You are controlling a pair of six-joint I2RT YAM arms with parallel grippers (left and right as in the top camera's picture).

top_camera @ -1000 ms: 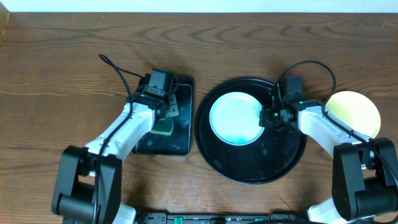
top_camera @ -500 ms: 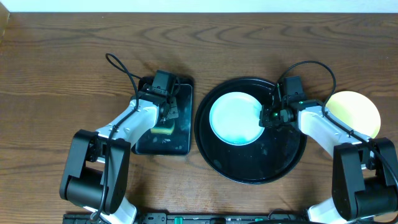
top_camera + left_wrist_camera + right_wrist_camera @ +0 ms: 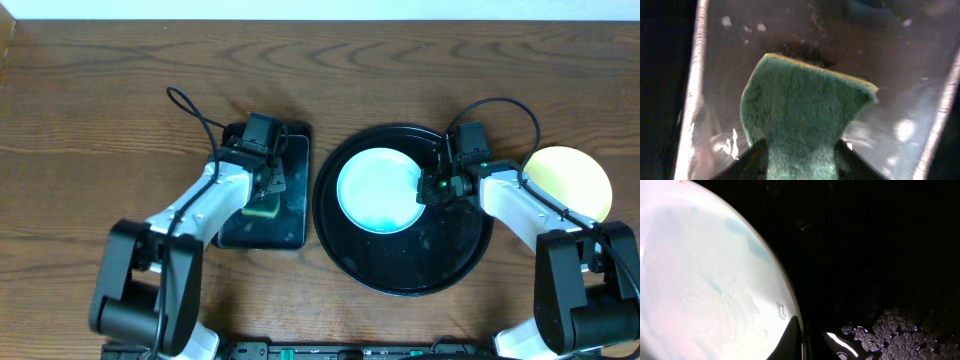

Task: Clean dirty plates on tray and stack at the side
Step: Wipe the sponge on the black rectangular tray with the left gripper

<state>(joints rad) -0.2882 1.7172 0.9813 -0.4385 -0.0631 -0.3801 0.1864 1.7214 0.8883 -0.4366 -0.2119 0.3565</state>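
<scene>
1. The left arm's rear links and its looping cable are sitting slightly differently than a second ago. The left gripper (image 3: 268,185) is staying over the small tray (image 3: 290,225), and the right arm is holding its earlier pose.
2. The left fingers (image 3: 756,156) are clamping the sponge (image 3: 805,100). Its green pad is narrowing where the two dark tips are squeezing it from either side.
3. Ahead of those fingers, the rest of the sponge is spreading wide, with a thin yellow edge showing along its far side.
4. Below and around the sponge, the small tray's wet black floor is glinting, and its pale rims are running along either side of the fingers.
5. The right gripper (image 3: 437,187) is resting at the right edge of the white plate (image 3: 378,190). Its fingers are pressing together on the rim, one tip over the plate and one just outside it.
6. The white plate is lying inside the round tray (image 3: 420,260), just left of the right fingers. Faint teal smears are showing near its rim in the right wrist view.
7. To the right of those fingers, the tray's black floor is carrying a patch of wet speckles.
8. Behind the right fingers, off the tray, the yellow plate (image 3: 575,175) is sitting on the counter (image 3: 100,100), partly under the right arm.
</scene>
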